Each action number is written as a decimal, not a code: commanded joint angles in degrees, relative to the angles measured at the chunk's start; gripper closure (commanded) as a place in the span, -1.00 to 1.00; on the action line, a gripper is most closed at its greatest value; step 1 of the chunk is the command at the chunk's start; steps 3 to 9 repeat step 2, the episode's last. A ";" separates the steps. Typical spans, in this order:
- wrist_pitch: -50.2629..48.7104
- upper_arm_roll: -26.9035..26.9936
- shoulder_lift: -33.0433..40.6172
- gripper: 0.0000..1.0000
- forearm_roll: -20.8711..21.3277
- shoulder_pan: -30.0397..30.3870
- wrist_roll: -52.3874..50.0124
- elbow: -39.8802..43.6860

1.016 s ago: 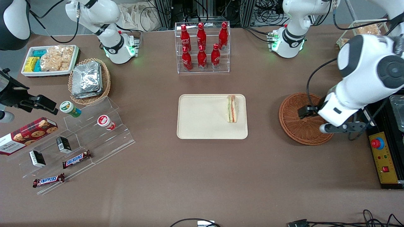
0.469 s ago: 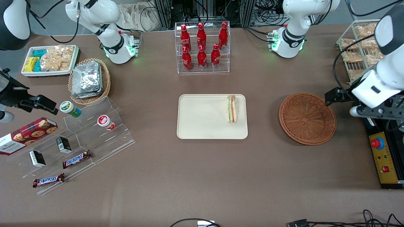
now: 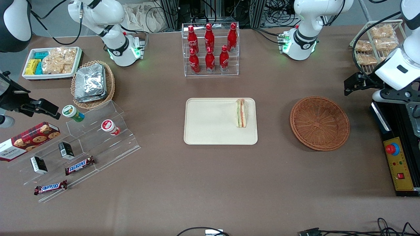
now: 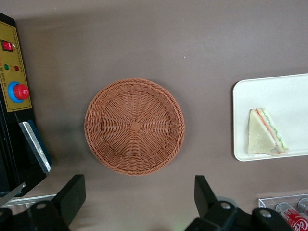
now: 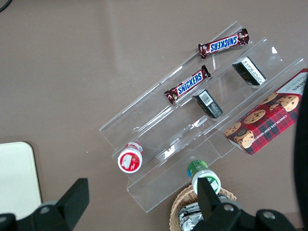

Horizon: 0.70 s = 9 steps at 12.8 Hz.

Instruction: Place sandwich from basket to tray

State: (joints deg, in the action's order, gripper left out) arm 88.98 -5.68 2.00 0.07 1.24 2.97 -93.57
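Claw (image 4: 137, 202) rose off basket (image 3: 319, 123), spread wide.

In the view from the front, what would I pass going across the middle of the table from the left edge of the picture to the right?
Foil packets basket → clear stepped stand → tray → sandwich → basket → gripper, raised above the table past the basket.

Sandwich (image 3: 241, 113) on tray (image 3: 210, 131); pincer (image 4: 137, 204) above basket (image 3: 319, 123).

The working arm (image 3: 402, 62) is showing glossy white shells with dark grey joint bands. Black cables are looping along it. Its tool (image 4: 137, 199) is wearing black, blocky fingers (image 4: 72, 192), set wide apart.
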 commanded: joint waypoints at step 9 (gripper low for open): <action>-1.70 -0.12 0.55 -1.00 0.29 0.08 1.34 0.14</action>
